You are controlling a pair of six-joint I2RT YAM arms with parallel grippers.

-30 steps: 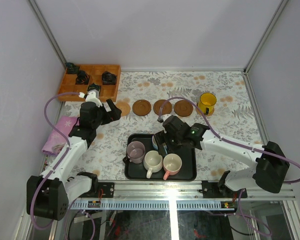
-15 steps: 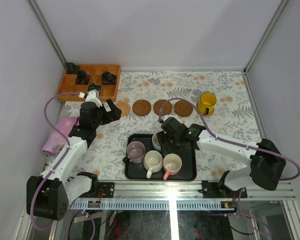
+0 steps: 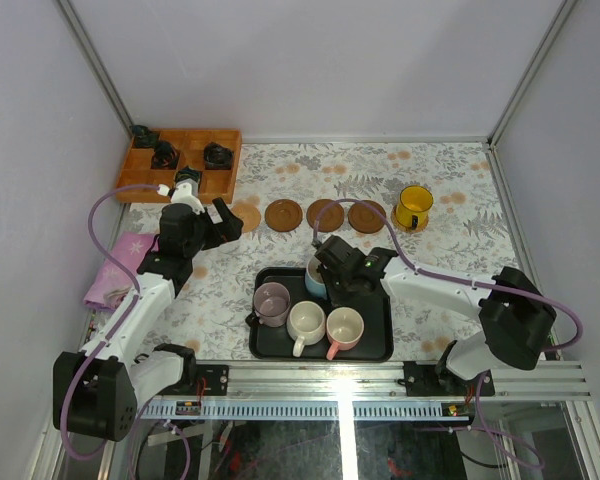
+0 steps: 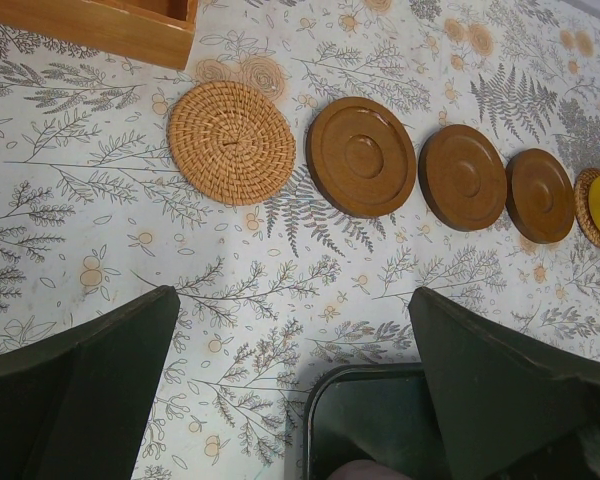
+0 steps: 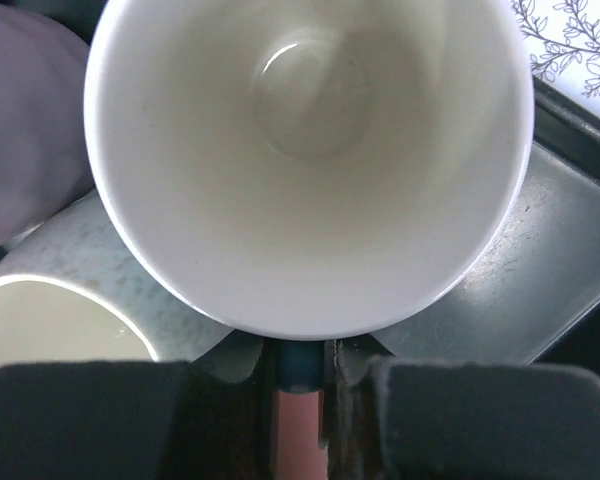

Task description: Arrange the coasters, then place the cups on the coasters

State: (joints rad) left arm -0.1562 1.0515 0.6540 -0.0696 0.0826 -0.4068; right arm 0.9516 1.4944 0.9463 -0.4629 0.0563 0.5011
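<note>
Now the right jaws pinch the light blue mug [image 5: 310, 160] by its handle; left jaws gape wide.

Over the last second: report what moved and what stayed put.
The right tool slid left over the tray to the light blue cup, and its jaws closed on the cup's handle; the cup still sits in the tray. The left tool stayed open and still. The coasters, the yellow cup and the other three cups did not move.
</note>
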